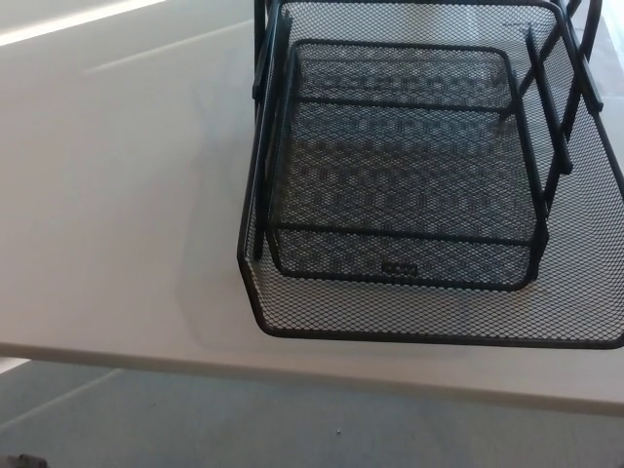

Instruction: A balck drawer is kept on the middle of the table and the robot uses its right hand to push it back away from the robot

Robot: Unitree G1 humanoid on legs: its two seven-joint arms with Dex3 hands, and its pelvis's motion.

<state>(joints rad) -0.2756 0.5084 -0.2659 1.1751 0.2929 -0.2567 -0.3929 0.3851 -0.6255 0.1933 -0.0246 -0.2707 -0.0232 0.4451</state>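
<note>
— White bench (117, 195), head view: what is listed?
— Item one: black mesh drawer (409, 175), stacked wire tray, lying from centre toward 2 o'clock, front rim near the bench's near edge at 5 o'clock. Long axis appears to run 6 to 12.
— Hands?
— None in view; fingers' state cannot be told, nor which way the drawer lies from them.
— Next move?
— Judged: the right hand would enter from 4 o'clock, meet the front rim and push toward 12. Push not yet begun.
</note>
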